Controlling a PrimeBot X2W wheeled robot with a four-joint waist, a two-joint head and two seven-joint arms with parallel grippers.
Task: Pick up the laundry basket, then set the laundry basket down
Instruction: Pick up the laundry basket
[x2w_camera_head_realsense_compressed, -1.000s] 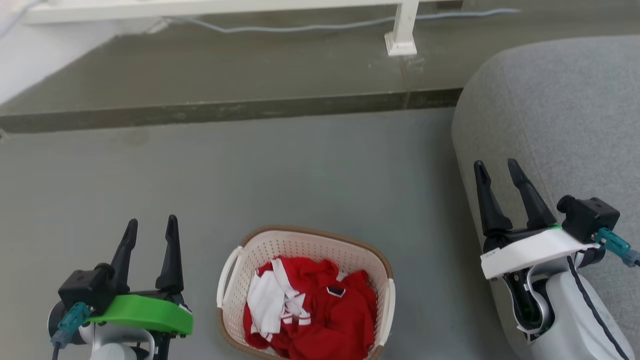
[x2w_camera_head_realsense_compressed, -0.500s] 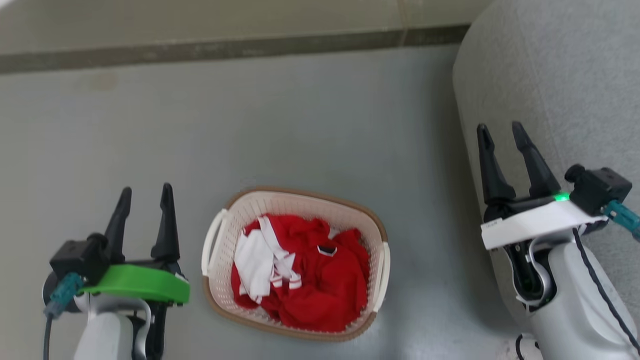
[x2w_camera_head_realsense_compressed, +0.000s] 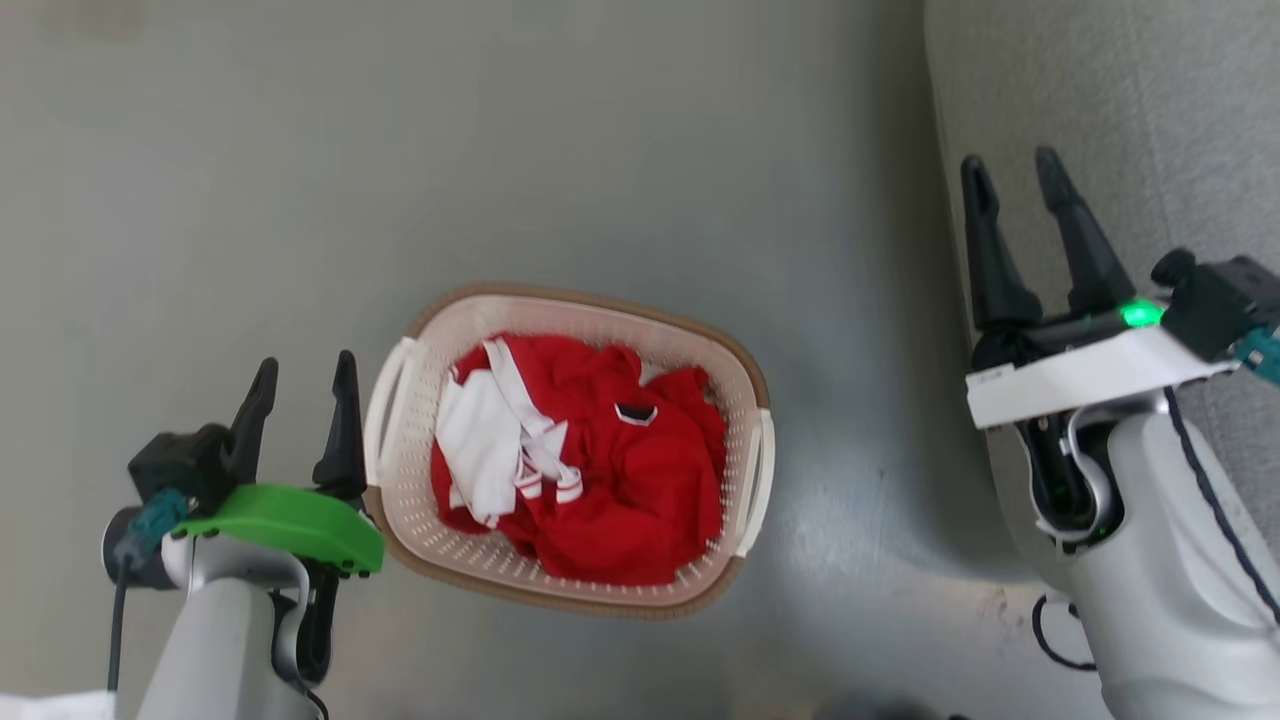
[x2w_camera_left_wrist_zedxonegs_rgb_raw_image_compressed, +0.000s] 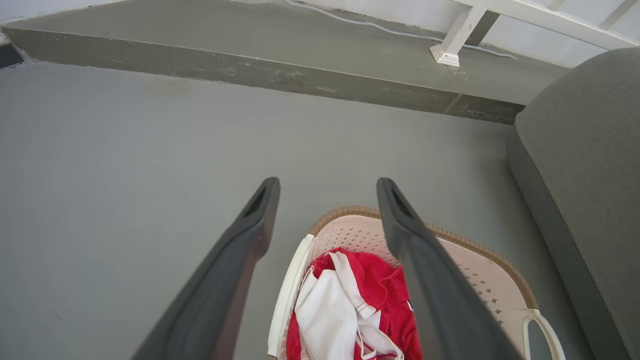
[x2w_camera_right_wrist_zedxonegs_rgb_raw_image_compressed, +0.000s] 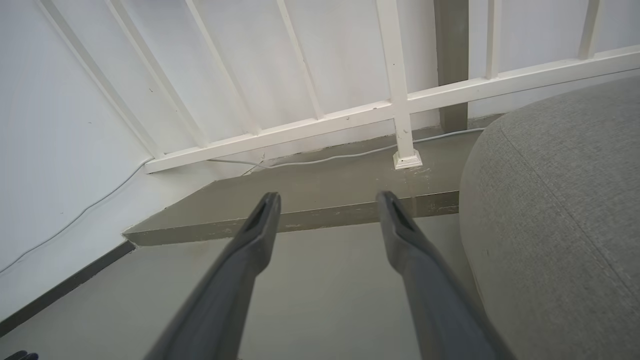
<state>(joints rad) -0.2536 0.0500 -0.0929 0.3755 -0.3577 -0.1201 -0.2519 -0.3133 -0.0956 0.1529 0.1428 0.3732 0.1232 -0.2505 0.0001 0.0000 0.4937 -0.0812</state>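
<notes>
The laundry basket (x2w_camera_head_realsense_compressed: 420, 500) stands on the grey floor in the head view, cream-white with a brown rim and white loop handles on both short sides. Red and white clothes (x2w_camera_head_realsense_compressed: 590, 470) fill it. My left gripper (x2w_camera_head_realsense_compressed: 305, 370) is open just left of the basket's left handle (x2w_camera_head_realsense_compressed: 378, 405), fingers empty. In the left wrist view the basket (x2w_camera_left_wrist_zedxonegs_rgb_raw_image_compressed: 480, 270) lies below and right of the left gripper (x2w_camera_left_wrist_zedxonegs_rgb_raw_image_compressed: 327, 187). My right gripper (x2w_camera_head_realsense_compressed: 1012, 165) is open, well to the right of the basket, over the grey sofa edge. In the right wrist view the right gripper (x2w_camera_right_wrist_zedxonegs_rgb_raw_image_compressed: 327, 200) points at the step.
A grey sofa (x2w_camera_head_realsense_compressed: 1130, 110) borders the right side; the same sofa (x2w_camera_left_wrist_zedxonegs_rgb_raw_image_compressed: 580, 150) shows in the left wrist view. A raised concrete step (x2w_camera_left_wrist_zedxonegs_rgb_raw_image_compressed: 250, 75) and a white railing (x2w_camera_right_wrist_zedxonegs_rgb_raw_image_compressed: 400, 105) with a cable (x2w_camera_right_wrist_zedxonegs_rgb_raw_image_compressed: 320, 160) lie ahead. Bare floor (x2w_camera_head_realsense_compressed: 300, 180) spreads left of the basket.
The camera has tilted down, so the step has left the head view and the basket sits higher. The left gripper now stands closer to the basket's left handle.
</notes>
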